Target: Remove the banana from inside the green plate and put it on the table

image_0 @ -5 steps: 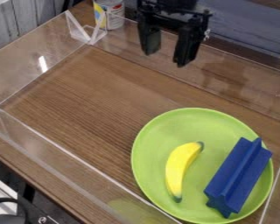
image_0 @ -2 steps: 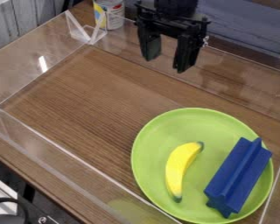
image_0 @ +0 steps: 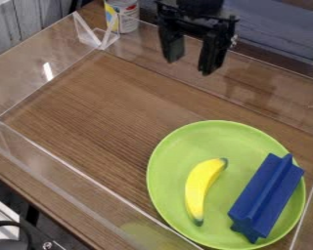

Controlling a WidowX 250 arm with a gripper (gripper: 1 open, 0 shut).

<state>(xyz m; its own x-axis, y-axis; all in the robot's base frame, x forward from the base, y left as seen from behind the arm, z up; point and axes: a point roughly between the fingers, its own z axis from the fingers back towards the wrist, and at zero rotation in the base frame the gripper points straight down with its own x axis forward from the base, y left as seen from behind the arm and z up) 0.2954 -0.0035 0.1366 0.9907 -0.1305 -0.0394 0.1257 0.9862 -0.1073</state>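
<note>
Currently, the banana (image_0: pixel 202 187) is lying inside the green plate (image_0: pixel 186 156), left of the plate's middle in the view. The blue block (image_0: pixel 266 198) is sharing the plate, sitting just beside the banana on its right, the two standing apart with bare green between them. The block is leaning the same general way, its upper end near the plate's right rim. The plate is resting on the brown worktop (image_0: pixel 87 117), at the lower right of the view. Clear walls are edging the worktop, and a can (image_0: pixel 121 15) is standing at the top left. A dark cable (image_0: pixel 13 227) is curving at the lower left corner.

The banana's long axis is running mostly up and down the view, tilting slightly right at the top. One tip is pointing to the upper right, the dark tip toward the bottom; the outer curve is facing left.

The hand (image_0: pixel 195 61) is hanging near the top of the view, its fingers standing wide, holding nothing, well apart from the banana.
</note>
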